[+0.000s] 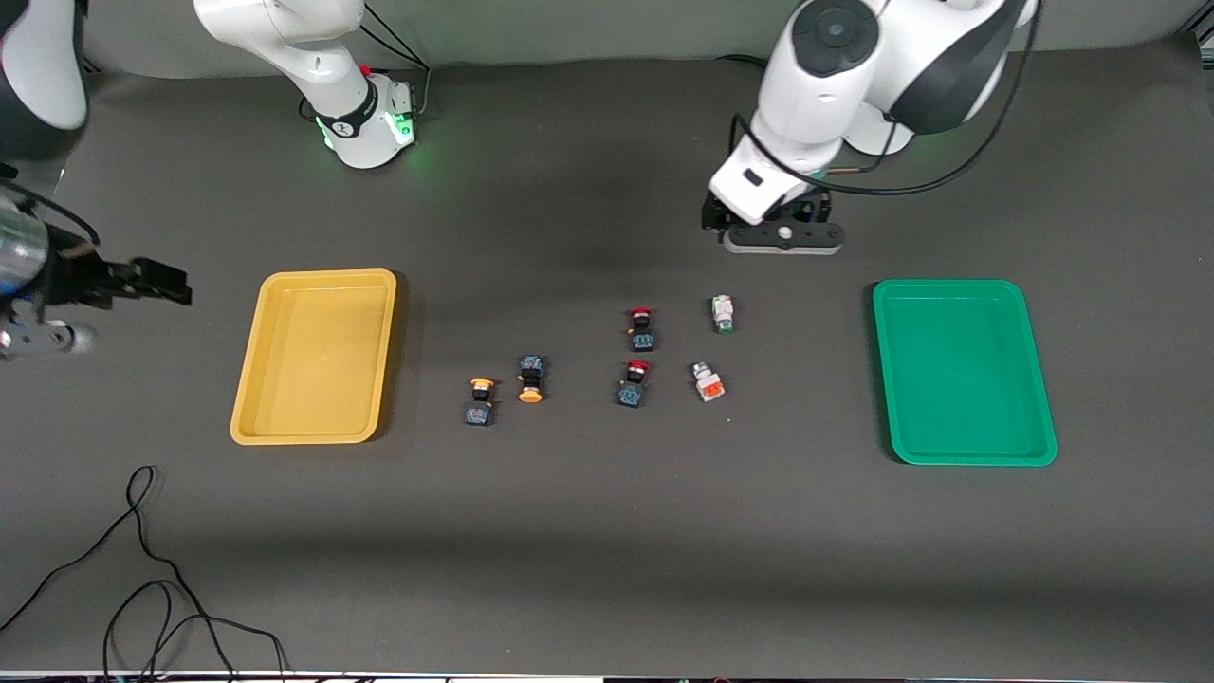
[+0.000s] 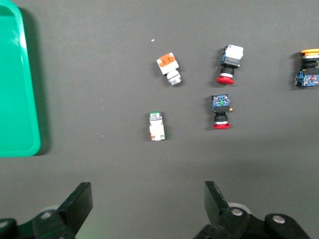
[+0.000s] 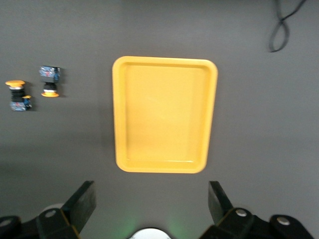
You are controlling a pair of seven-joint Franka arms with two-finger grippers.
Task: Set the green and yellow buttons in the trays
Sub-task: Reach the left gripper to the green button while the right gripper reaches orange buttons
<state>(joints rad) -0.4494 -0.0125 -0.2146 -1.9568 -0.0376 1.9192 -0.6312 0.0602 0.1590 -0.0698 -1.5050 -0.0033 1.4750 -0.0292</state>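
Six buttons (image 1: 531, 378) and switches lie outside both empty trays (image 1: 963, 446); left gripper (image 2: 148, 211) and right gripper (image 3: 152, 209) hover released.

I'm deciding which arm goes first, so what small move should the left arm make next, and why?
Probably lower the left gripper toward the white switch with the green end. The gripper is open, holds nothing, and that switch lies nearest it on the table. Both the green tray and the yellow tray hold nothing. The right gripper, also open, waits beside the yellow tray.
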